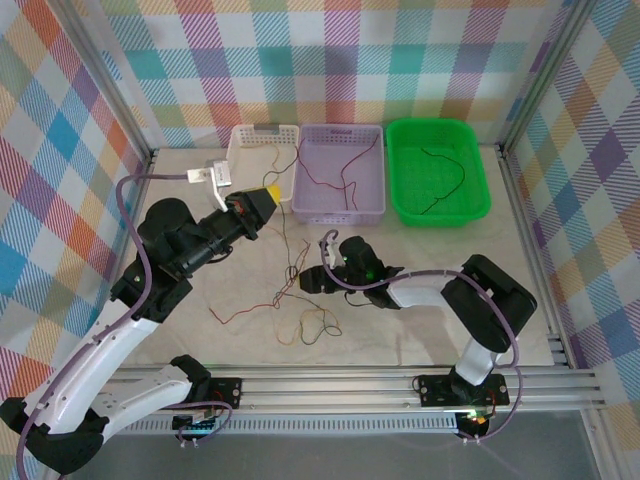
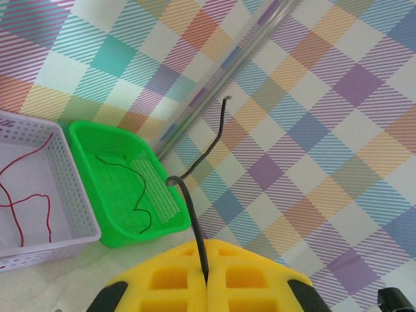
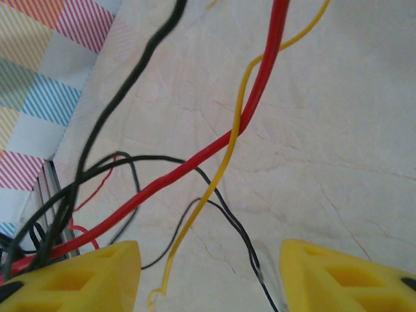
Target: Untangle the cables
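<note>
The cables lie tangled on the table in front of the baskets: a thin red one (image 1: 243,311), a yellow-orange loop (image 1: 312,327) and black strands (image 1: 290,268). My left gripper (image 1: 264,203) is raised above the table, its yellow fingers (image 2: 162,279) shut on the end of a black cable (image 2: 189,207) that curls upward. My right gripper (image 1: 318,266) sits low over the tangle and is open. A yellow cable (image 3: 207,197) and thin black cables (image 3: 235,227) run between its fingers (image 3: 88,278), and a red cable (image 3: 195,162) crosses just ahead.
Three baskets stand at the back: white (image 1: 240,150), lilac (image 1: 338,214) holding a red wire (image 1: 330,178), green (image 1: 440,217) holding a black wire (image 1: 448,180). A small white camera is mounted on my left arm. Frame rails border the table.
</note>
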`<action>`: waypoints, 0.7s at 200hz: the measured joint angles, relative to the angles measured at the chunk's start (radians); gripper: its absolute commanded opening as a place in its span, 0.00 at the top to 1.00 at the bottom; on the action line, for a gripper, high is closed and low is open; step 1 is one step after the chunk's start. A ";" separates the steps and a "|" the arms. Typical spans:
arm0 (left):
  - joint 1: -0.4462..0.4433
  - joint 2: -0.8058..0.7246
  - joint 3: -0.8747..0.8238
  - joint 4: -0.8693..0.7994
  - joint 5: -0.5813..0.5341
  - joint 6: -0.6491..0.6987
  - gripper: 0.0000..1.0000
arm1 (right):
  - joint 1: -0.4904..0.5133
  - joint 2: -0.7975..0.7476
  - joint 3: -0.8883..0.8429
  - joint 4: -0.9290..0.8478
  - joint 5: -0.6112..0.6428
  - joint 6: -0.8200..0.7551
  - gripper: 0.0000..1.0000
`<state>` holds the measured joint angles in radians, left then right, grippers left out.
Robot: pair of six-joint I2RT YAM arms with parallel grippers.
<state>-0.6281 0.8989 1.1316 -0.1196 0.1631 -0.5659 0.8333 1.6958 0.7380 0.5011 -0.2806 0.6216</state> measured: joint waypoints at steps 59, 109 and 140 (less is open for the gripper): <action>-0.005 -0.020 -0.003 -0.006 -0.030 0.004 1.00 | 0.030 0.047 0.055 0.008 0.045 0.010 1.00; -0.005 -0.069 -0.003 -0.011 -0.064 0.021 1.00 | 0.030 -0.027 0.013 -0.035 0.101 -0.011 1.00; -0.006 -0.076 -0.003 -0.058 -0.089 0.057 1.00 | 0.009 -0.159 -0.043 -0.105 0.151 -0.034 1.00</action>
<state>-0.6338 0.8234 1.1282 -0.1776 0.0738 -0.5091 0.8421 1.5372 0.6945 0.3965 -0.1295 0.5873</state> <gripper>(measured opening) 0.043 0.066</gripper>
